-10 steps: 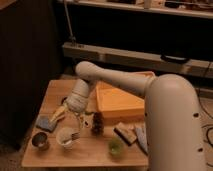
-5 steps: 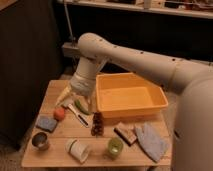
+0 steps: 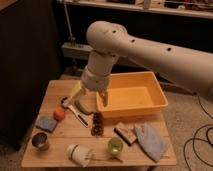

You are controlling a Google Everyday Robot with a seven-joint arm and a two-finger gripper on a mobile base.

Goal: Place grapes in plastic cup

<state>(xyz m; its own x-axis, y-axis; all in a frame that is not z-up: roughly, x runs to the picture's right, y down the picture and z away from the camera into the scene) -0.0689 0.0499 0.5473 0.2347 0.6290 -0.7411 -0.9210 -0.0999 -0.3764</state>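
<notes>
Gripper up, nothing in it!
The gripper [image 3: 90,101] has lifted off the table, fingers spread and empty. The grapes [image 3: 97,124] lie just below on the wood, near the plastic cup [image 3: 115,146]. The pick looks still ahead.

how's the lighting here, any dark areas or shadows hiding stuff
Camera view: dim, warm light, with a near-black background behind the table. The gripper hangs open over the table beside the yellow bin. The grapes look dark but distinct on the wood, and the plastic cup is clearly lit.
</notes>
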